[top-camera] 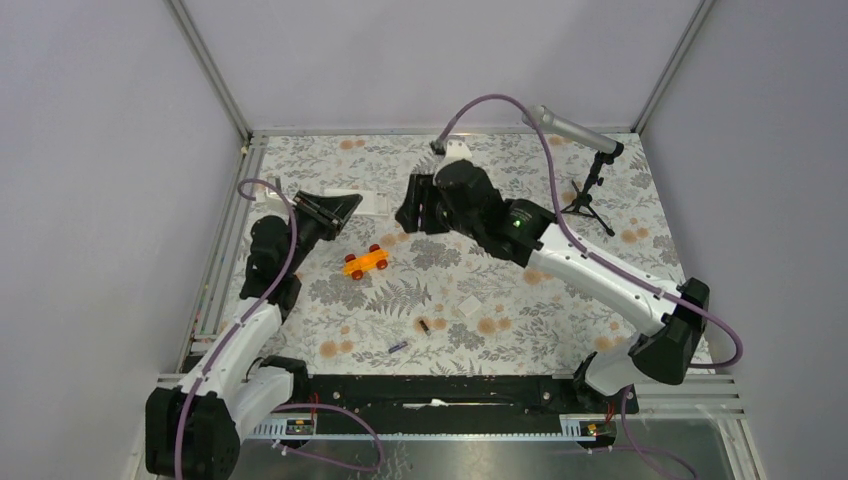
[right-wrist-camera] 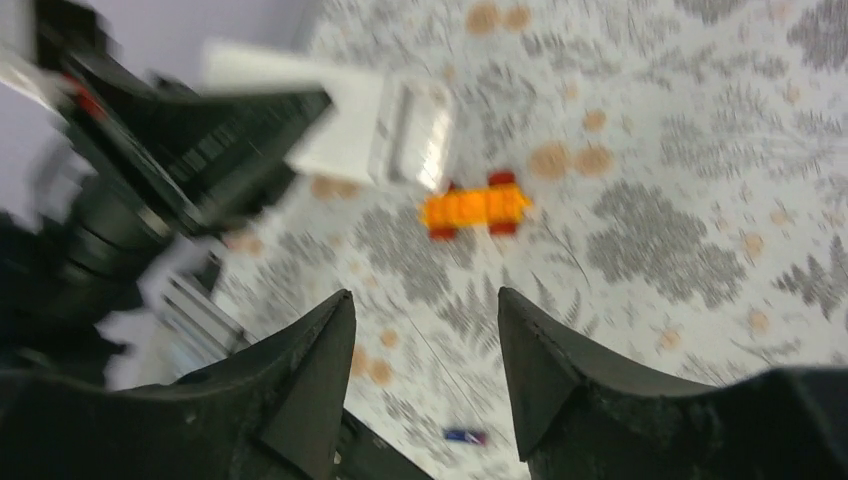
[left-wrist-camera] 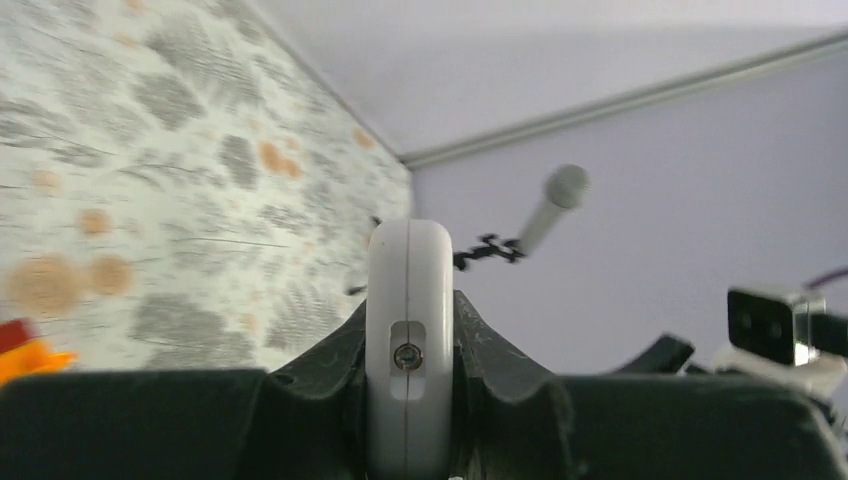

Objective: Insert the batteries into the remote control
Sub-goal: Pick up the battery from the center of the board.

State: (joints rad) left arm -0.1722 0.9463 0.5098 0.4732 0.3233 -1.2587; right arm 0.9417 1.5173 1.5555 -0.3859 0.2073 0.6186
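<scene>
While the left gripper (top-camera: pixel 335 210) pinches the remote control (top-camera: pixel 366 201) by one end, its fingers pressed tight on both flat faces, the right gripper (top-camera: pixel 412 205) hangs just beside the free end at 3 o'clock. The right gripper's fingers are spread with nothing between them.

The remote sits toward 11 o'clock over the patterned table (top-camera: pixel 330 310). In the left wrist view it shows edge-on, wedged between the dark fingers. From the right wrist view, which is blurred, its white back faces that camera with what looks like an open recess.

An orange toy car (top-camera: pixel 366 262) lies on the table at 6 o'clock from the remote, apart from it. The two batteries lie loose near the 6 o'clock edge. The dark battery (top-camera: pixel 424 325) is at 1 o'clock from the blue-purple battery (top-camera: pixel 397 347), close but not touching. A microphone (top-camera: pixel 575 130) stands on a small tripod at 2 o'clock.
</scene>
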